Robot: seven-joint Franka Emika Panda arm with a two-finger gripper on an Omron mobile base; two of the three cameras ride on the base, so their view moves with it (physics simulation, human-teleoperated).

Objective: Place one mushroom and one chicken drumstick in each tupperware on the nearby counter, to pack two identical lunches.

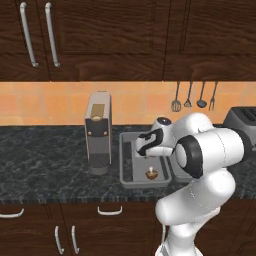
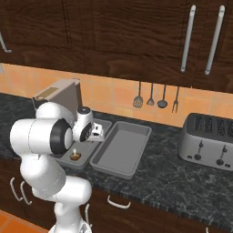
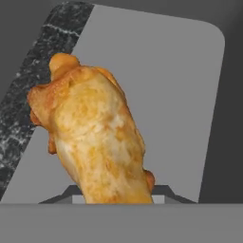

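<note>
Golden drumstick (image 3: 95,137) above grey tupperware (image 3: 180,95); mushroom (image 1: 151,173) lies inside.

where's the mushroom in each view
Left base view: the mushroom sits low centre, at the near end of the left tupperware, just under the arm.
Right base view: mushroom at lower left, in the same tray, beside the arm's big joint.
Hand view: I can't find it; a drumstick is in front.
Shared landmark: the coffee machine, beside that tray.
</note>
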